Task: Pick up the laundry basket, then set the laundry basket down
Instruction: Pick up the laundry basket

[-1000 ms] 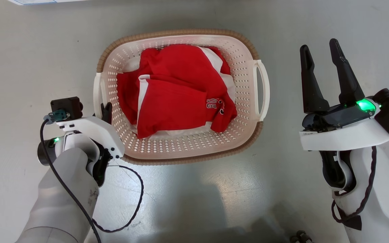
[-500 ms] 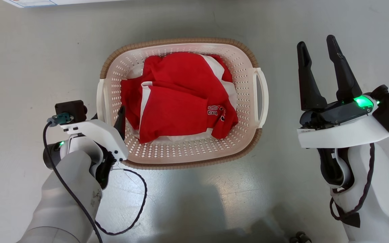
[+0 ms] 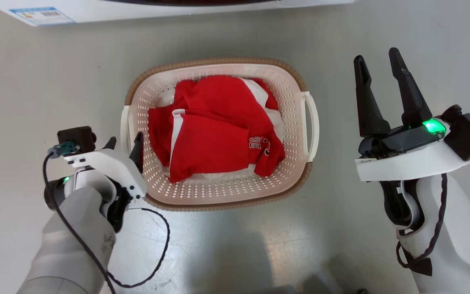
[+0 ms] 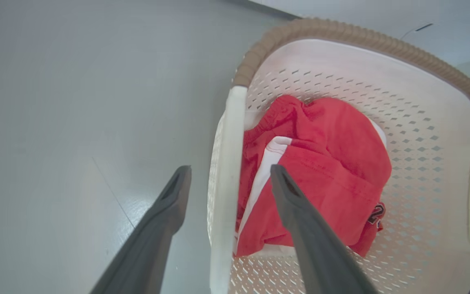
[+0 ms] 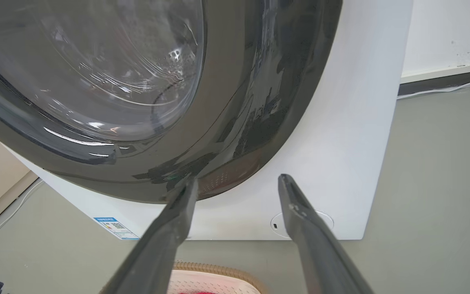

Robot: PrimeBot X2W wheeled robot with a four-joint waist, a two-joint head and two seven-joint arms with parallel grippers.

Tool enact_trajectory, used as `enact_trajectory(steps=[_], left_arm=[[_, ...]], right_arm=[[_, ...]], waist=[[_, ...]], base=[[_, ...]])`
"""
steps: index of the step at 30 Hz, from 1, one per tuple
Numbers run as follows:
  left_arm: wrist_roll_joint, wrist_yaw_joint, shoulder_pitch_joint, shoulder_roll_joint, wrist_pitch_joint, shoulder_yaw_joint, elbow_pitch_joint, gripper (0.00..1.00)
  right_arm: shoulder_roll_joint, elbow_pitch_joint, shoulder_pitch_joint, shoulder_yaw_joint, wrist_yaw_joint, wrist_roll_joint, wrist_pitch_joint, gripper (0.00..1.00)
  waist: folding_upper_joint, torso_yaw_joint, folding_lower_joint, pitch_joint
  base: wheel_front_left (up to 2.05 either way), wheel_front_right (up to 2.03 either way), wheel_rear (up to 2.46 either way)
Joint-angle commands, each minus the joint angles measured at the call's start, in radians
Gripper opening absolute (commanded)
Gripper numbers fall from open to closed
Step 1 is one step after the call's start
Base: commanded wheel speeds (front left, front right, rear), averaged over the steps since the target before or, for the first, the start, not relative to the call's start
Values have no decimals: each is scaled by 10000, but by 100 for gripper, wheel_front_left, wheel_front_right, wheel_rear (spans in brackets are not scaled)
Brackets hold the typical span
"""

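The laundry basket (image 3: pixel 218 192) sits on the grey floor, cream, perforated and brown-rimmed, with a red and white garment (image 3: pixel 214 134) inside. My left gripper (image 3: pixel 125 141) is open at the basket's near-left side. It straddles the white left handle (image 3: pixel 124 122), one finger outside and one inside the basket. In the left wrist view that handle (image 4: pixel 235 114) runs between the spread fingers of the left gripper (image 4: pixel 231 169), beside the garment (image 4: pixel 324 163). My right gripper (image 3: pixel 376 56) is open and holds nothing, well right of the right handle (image 3: pixel 313 126). In its own view the right gripper (image 5: pixel 238 179) points at the washing machine.
A white washing machine (image 5: pixel 361 122) with a dark round glass door (image 5: pixel 96 61) stands just beyond the basket; its lower edge (image 3: pixel 178 8) runs along the top of the head view. Bare grey floor (image 3: pixel 35 81) surrounds the basket. A black cable (image 3: pixel 157 253) loops under my left wrist.
My left jaws have gone from shut on the basket's left handle to open astride it. The whole head picture has slid downward, so the camera moved. The right gripper stays open.
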Motion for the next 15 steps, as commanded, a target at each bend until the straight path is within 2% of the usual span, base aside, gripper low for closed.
enact_trajectory(steps=[1, 9, 15], left_arm=[[-57, -25, 378, 371, -120, 199, -87, 100], [248, 73, 970, 773, -131, 802, -1091, 100], [999, 53, 1726, 822, -132, 1371, -2593, 100]], right_arm=[[100, -181, 239, 216, 2, 106, -92, 100], [206, 67, 393, 276, 2, 183, -92, 100], [279, 323, 651, 331, 2, 252, -92, 100]], waist=[[0, -23, 0, -225], [0, 38, 0, -1345], [0, 155, 0, -2411]], base=[[0, 0, 0], [0, 0, 0], [0, 0, 0]])
